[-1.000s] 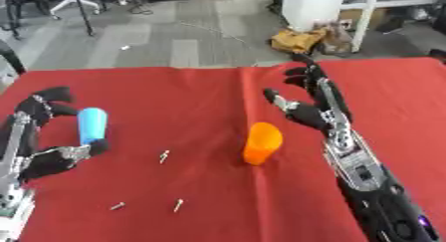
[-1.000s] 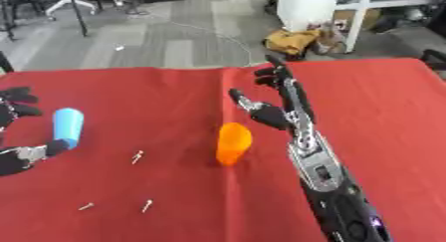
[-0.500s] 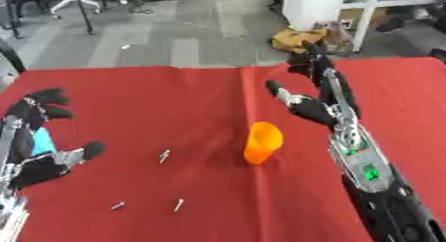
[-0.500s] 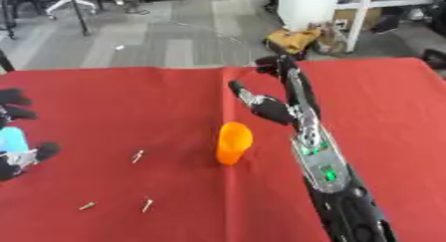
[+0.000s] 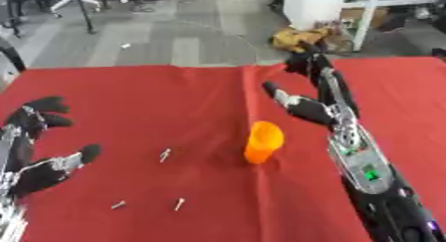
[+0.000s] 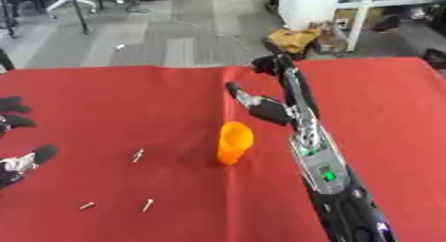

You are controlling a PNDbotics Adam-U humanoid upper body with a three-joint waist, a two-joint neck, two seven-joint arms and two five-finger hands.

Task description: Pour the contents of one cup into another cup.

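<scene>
orange cup (image 5: 262, 142) upright mid tabletop (image 5: 174, 101), right hand (image 5: 306, 104) released just behind it.
only one cup shows now; the blue cup seen a second ago by the left hand (image 5: 39, 151), fingers spread and holding nothing, is gone. small screws (image 5: 165, 155) lie between. next move needs that second cup.

— Right hand (image 6: 277, 102)?
— Raised above the red tablecloth (image 6: 174, 101), fingers bent and close together, thumb out toward the robot's left. It holds nothing.

— Nearest object?
— An orange cup (image 6: 233, 142), upright, just below and left of that hand, apart from it.

— Left hand (image 6: 16, 136)?
— Only partly visible at the left edge; dark fingertips showing, nothing between them.

— Anything else?
— Three small pale screw-like pieces (image 6: 139, 155) lie between the left hand and the cup.
</scene>
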